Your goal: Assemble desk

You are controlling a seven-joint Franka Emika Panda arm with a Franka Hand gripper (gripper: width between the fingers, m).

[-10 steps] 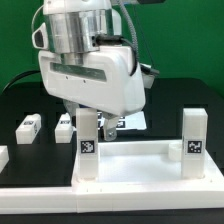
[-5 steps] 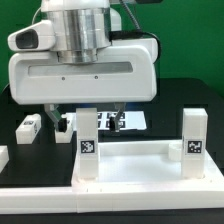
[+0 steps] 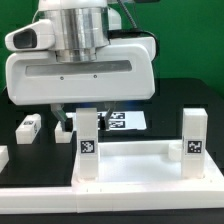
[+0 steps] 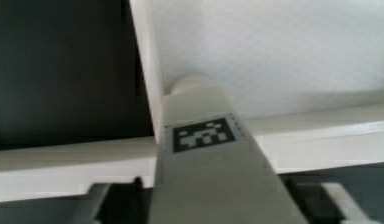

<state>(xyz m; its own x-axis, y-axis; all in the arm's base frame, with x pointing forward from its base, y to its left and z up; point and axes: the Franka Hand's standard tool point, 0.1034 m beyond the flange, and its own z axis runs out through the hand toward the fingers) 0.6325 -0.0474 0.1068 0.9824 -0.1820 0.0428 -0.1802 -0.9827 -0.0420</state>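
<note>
Now that my wrist has swung round square over the tabletop panel (image 3: pixel 150 187), my gripper (image 4: pixel 219 205) straddles the upright leg post (image 3: pixel 88 140) that stands in the panel's corner on the exterior view's left, with a finger (image 4: pixel 118 203) on each side. They sit close to its faces, but I cannot tell whether they already pinch it. A second leg post (image 3: pixel 193 135) stands in the right corner. I judge that the next step is to clamp this post and twist it home.
</note>
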